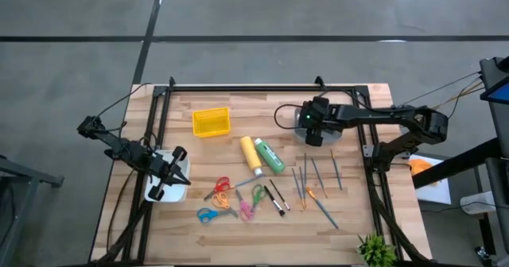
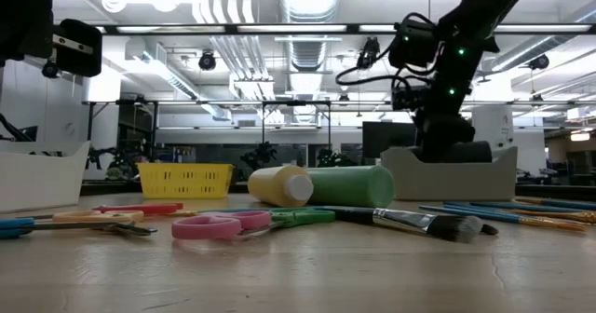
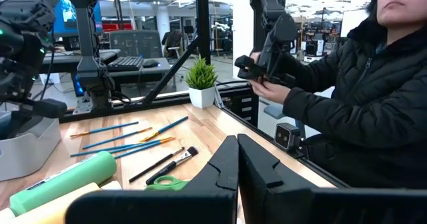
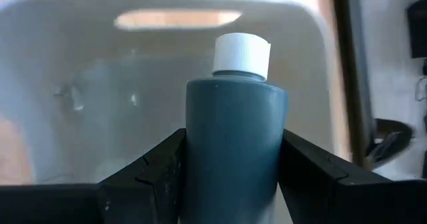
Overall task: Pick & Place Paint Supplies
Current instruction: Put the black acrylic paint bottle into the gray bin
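A yellow bottle [image 1: 251,154] and a green bottle [image 1: 271,156] lie side by side on their sides at mid-table; both also show in the low view, the yellow bottle [image 2: 279,184] and the green bottle [image 2: 352,185]. Thin brushes and pens [image 1: 316,181] lie scattered to their right. My right gripper [image 1: 313,126] hangs over a white bin [image 1: 328,137], shut on a dark green bottle [image 4: 235,137] with a white cap [image 4: 241,55]. My left gripper [image 3: 237,159] is shut and empty, above another white bin [image 1: 161,186] at the table's left. My right gripper pinches the dark green bottle by its body [image 4: 200,151], one finger [image 4: 150,174] on each side. It comes from above, and the bottle lies across the fingers with its capped end pointing out to one side. Whether the cap touches the bin floor I cannot tell.
A yellow basket [image 1: 211,122] stands toward the far left of the bottles. Several coloured scissors [image 1: 227,199] lie near the table's front. A small potted plant [image 1: 375,249] sits at the near right corner. A person in a black jacket [image 3: 360,84] sits beyond the table's edge.
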### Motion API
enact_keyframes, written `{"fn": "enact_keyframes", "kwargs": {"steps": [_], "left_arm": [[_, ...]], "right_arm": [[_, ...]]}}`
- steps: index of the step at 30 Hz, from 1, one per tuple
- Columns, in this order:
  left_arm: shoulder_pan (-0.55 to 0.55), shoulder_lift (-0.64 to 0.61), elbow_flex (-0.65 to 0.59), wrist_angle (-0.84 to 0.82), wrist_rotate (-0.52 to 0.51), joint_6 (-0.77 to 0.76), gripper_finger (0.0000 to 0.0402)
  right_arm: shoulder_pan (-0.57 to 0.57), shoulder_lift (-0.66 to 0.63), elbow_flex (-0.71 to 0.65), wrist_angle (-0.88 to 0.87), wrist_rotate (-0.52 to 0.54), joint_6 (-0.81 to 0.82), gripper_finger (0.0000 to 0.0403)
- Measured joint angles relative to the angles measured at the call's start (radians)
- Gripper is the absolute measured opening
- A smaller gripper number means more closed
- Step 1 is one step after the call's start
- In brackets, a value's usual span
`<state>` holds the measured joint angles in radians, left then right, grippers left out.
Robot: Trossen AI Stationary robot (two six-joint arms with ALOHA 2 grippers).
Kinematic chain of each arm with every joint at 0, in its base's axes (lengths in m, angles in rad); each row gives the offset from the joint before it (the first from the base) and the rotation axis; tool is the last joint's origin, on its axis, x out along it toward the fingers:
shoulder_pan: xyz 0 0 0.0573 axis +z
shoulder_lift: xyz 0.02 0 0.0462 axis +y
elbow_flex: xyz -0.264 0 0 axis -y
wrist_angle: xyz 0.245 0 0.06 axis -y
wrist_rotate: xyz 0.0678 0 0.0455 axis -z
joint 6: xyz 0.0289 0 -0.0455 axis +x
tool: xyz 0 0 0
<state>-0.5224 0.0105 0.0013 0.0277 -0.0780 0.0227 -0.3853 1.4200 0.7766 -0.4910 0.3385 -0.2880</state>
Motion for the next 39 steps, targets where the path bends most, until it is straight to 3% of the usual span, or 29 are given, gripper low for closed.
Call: {"fn": "enact_keyframes", "kwargs": {"steps": [24,34,39], "left_arm": [[0.000,0.000,0.000,0.000,0.000,0.003,0.0000],[0.000,0.000,0.000,0.000,0.000,0.003,0.0000],[0.000,0.000,0.000,0.000,0.000,0.003,0.0000]], "right_arm": [[0.001,0.000,-0.133,0.169,-0.025,0.064,0.0198],[0.000,0.000,-0.133,0.173,-0.047,0.076,0.0270],[0.000,0.000,-0.133,0.177,-0.042,0.078,0.0284]]}}
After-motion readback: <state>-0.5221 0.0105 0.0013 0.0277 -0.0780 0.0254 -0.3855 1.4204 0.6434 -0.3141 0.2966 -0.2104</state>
